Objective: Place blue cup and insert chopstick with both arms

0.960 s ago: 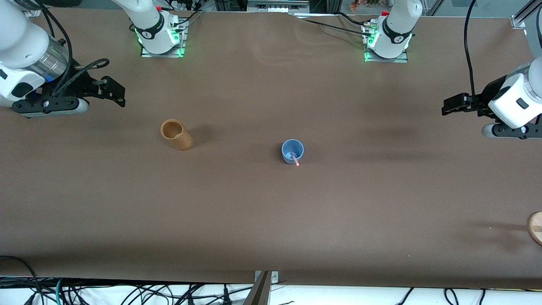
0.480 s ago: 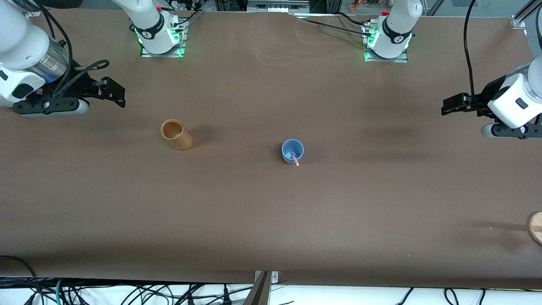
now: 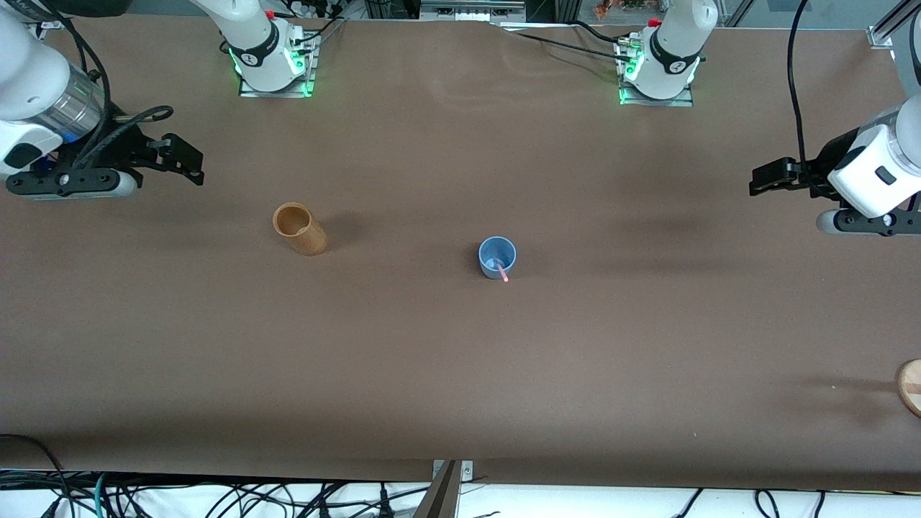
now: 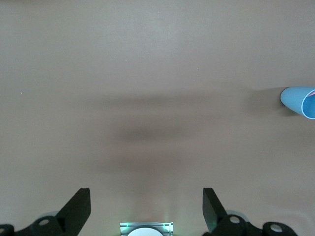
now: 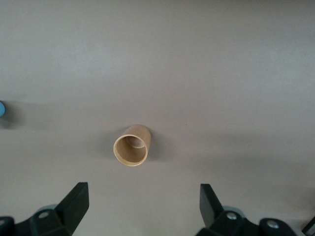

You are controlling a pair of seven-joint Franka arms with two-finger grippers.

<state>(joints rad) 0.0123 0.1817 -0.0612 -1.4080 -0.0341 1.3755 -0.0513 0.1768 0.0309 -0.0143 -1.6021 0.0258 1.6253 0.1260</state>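
The blue cup (image 3: 497,256) stands upright near the table's middle. The pinkish-orange chopstick (image 3: 501,270) stands in it and leans over the rim toward the front camera. The cup's edge also shows in the left wrist view (image 4: 300,102) and in the right wrist view (image 5: 2,108). My left gripper (image 3: 764,179) is open and empty, raised over the table at the left arm's end. My right gripper (image 3: 181,158) is open and empty, raised over the right arm's end.
A tan wooden cylinder holder (image 3: 299,228) stands between the cup and the right arm's end; it also shows in the right wrist view (image 5: 132,145). A round wooden piece (image 3: 911,386) lies at the left arm's end, near the front edge.
My right gripper has drawn back a little toward the right arm's end of the table. The left gripper, the cup and the chopstick have not moved.
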